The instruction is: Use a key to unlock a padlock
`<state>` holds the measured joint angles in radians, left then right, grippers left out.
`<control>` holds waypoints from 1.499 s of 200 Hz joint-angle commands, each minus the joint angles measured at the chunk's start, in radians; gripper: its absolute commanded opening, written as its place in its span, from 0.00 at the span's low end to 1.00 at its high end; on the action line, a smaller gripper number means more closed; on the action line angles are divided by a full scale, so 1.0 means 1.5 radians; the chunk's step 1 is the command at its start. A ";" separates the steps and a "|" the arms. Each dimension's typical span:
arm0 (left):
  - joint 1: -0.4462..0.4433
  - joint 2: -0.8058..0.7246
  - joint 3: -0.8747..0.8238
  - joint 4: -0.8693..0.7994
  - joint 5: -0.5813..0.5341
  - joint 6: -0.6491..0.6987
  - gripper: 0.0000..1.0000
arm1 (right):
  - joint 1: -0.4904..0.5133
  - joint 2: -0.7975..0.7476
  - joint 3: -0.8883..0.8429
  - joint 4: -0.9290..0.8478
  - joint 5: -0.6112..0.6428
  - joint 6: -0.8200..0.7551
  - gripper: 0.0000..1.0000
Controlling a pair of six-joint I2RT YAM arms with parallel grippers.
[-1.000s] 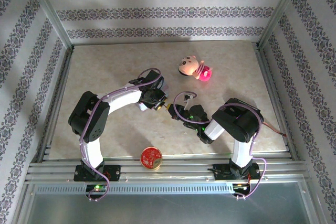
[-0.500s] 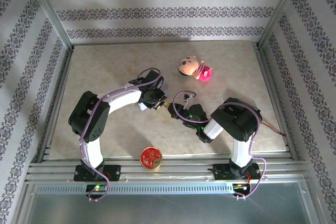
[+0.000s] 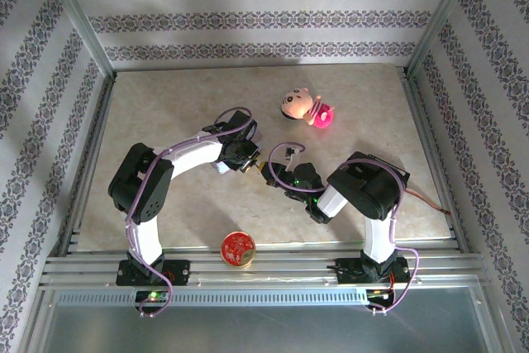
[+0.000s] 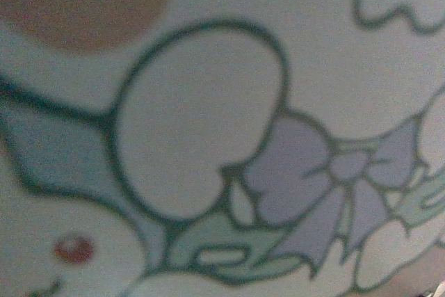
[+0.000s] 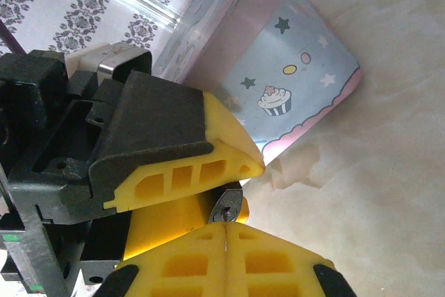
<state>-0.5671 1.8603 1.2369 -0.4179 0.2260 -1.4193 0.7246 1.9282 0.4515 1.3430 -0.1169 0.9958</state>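
The key (image 5: pixel 228 208) is grey, the tin (image 5: pixel 299 67) pale blue with stars.

- The left arm (image 3: pixel 194 155), on the left of the top view, had glossy white link shells set between bulky matte black joint housings.
- The right arm (image 3: pixel 378 241), on the right, had the same white and black build.
- A thin lilac cable (image 3: pixel 235 112) ran in loose loops along each arm.
- Each arm stood on a black base block (image 3: pixel 153 270) at the bottom of the frame.
- A small green light (image 3: pixel 297 181) glowed on the right arm's black wrist section.
- The right gripper (image 5: pixel 226 231) had yellow plastic jaws with rectangular hollow pockets.
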 commanded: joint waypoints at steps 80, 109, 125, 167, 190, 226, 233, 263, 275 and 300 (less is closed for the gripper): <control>-0.020 0.010 -0.006 -0.009 0.118 -0.024 0.16 | 0.003 0.010 0.050 0.029 -0.014 -0.039 0.00; -0.020 0.005 -0.009 -0.013 0.118 -0.021 0.16 | -0.004 0.016 0.061 0.029 -0.011 -0.058 0.00; -0.020 0.004 -0.012 -0.014 0.118 -0.020 0.16 | -0.022 0.014 0.061 0.029 -0.014 -0.061 0.00; -0.020 0.004 -0.013 -0.006 0.121 -0.023 0.16 | -0.034 0.016 0.077 0.029 -0.041 -0.066 0.00; -0.021 0.007 -0.010 -0.003 0.122 -0.024 0.16 | -0.019 0.029 0.090 0.029 -0.036 -0.060 0.00; -0.021 0.006 -0.014 0.006 0.121 -0.033 0.16 | 0.005 0.042 0.094 0.029 -0.024 -0.049 0.00; -0.021 0.005 -0.015 0.008 0.120 -0.034 0.16 | 0.010 0.040 0.086 0.029 -0.019 -0.048 0.00; -0.020 0.005 -0.029 0.034 0.120 -0.053 0.16 | 0.031 0.030 0.055 0.029 0.006 -0.036 0.00; -0.021 0.006 -0.029 0.040 0.122 -0.060 0.16 | 0.041 0.026 0.046 0.029 0.019 -0.028 0.00; -0.021 0.009 -0.024 0.041 0.122 -0.062 0.16 | 0.062 0.018 0.033 0.029 0.064 -0.010 0.00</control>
<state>-0.5610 1.8645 1.2182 -0.3985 0.2085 -1.4292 0.7609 1.9717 0.5205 1.3518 -0.0422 0.9474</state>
